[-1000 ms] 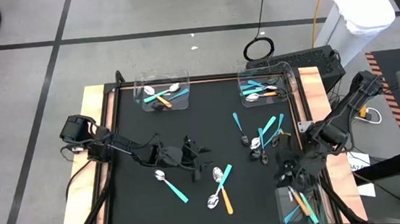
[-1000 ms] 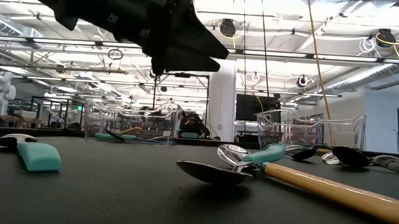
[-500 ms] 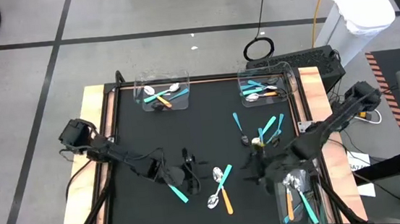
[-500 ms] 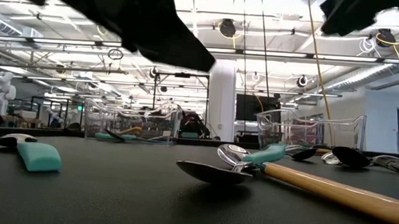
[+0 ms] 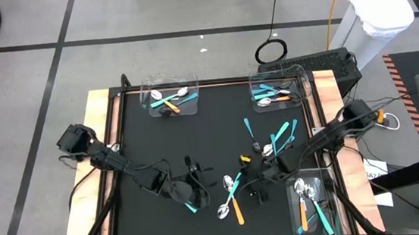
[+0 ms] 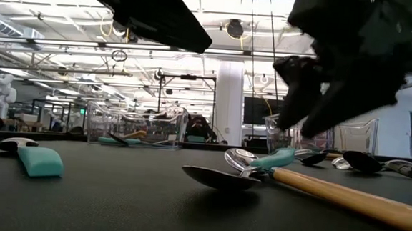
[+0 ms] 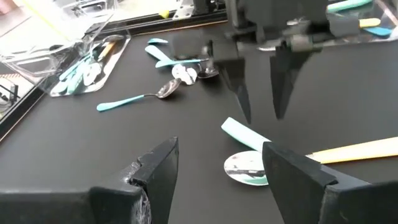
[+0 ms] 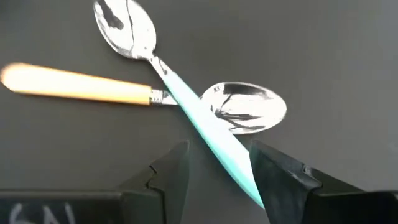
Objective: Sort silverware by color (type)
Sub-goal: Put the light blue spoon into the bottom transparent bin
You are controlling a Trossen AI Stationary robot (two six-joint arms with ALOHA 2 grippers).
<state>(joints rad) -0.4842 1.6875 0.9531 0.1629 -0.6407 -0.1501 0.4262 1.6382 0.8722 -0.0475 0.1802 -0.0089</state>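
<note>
Mid-mat, right gripper (image 5: 255, 183) hung spread & empty over crossed teal spoon (image 8: 186, 102) w/ orange-handled one (image 8: 74, 84), prob. lining up a pick; left gripper (image 5: 189, 191) spread nearby over teal-handled spoon (image 7: 245, 158).

I see silverware (image 5: 231, 195) flat on the table: teal spoon crossed over orange-handled one mid-front, lone teal spoon (image 5: 190, 204) left, teal cluster (image 5: 280, 138) right, others in bins.

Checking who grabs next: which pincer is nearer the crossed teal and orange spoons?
Right. The right pincer hovers open beside the crossed spoons; the left pincer, also open, sits farther off, over another teal spoon.
</note>
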